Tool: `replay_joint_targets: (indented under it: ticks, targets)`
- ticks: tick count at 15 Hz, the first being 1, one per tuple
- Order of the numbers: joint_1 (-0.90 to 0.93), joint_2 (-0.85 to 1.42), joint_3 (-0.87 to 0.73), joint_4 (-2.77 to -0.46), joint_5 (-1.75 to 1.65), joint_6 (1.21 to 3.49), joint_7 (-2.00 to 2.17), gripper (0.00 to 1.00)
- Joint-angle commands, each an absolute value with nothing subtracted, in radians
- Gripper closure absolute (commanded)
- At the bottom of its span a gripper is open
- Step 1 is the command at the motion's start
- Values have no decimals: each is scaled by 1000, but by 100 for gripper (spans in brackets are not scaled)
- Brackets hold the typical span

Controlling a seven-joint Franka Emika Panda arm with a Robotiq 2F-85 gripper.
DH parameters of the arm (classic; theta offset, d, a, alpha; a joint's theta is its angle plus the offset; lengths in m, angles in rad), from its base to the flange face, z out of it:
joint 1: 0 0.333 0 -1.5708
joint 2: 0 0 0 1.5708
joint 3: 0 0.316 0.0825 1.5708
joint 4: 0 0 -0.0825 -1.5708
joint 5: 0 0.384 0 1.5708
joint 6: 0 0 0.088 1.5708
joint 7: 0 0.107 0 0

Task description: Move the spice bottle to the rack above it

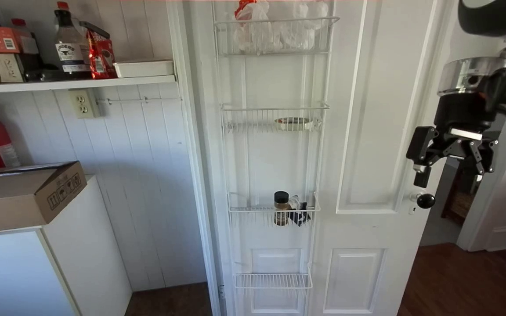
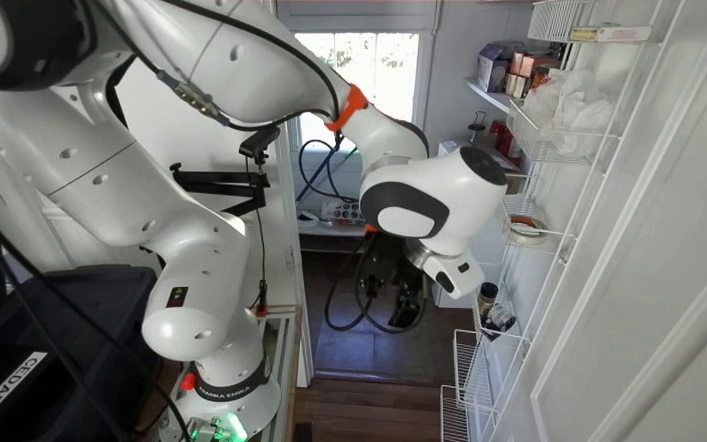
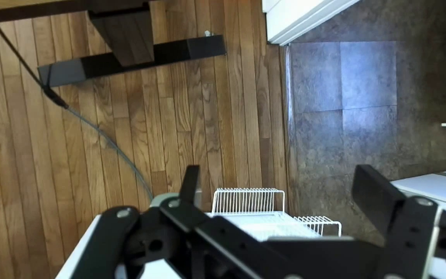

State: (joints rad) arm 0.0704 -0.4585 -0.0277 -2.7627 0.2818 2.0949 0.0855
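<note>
The spice bottle (image 1: pixel 281 214), with a black cap and tan-brown body, stands upright in a lower white wire tier (image 1: pixel 251 210) of the door organizer. It also shows in an exterior view (image 2: pixel 487 294). The rack above it (image 1: pixel 248 108) is a shallow white wire basket holding a round ring-like item; it also shows in an exterior view (image 2: pixel 518 204). My gripper (image 1: pixel 450 175) is open and empty, pointing down, apart from the organizer. It also shows in an exterior view (image 2: pixel 387 304) and in the wrist view (image 3: pixel 278 166), where the bottle is out of view.
A dark clump of items (image 1: pixel 300 215) sits right beside the bottle. The ring-like item (image 2: pixel 526 231) lies a little off the middle of the rack. Plastic bags (image 1: pixel 275 33) fill a higher basket. A black door knob (image 1: pixel 425 201) sticks out. Lower wire tiers (image 3: pixel 248 201) show below the gripper.
</note>
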Motion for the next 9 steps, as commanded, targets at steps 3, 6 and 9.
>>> replay_joint_targets:
  ticks: [3,6,9]
  targets:
    - [78,-182,-20,-2682,517,2171,162,0]
    - [74,-67,-17,-2644,660,2198,170,0]
    - [68,31,-3,-2606,836,2224,165,0]
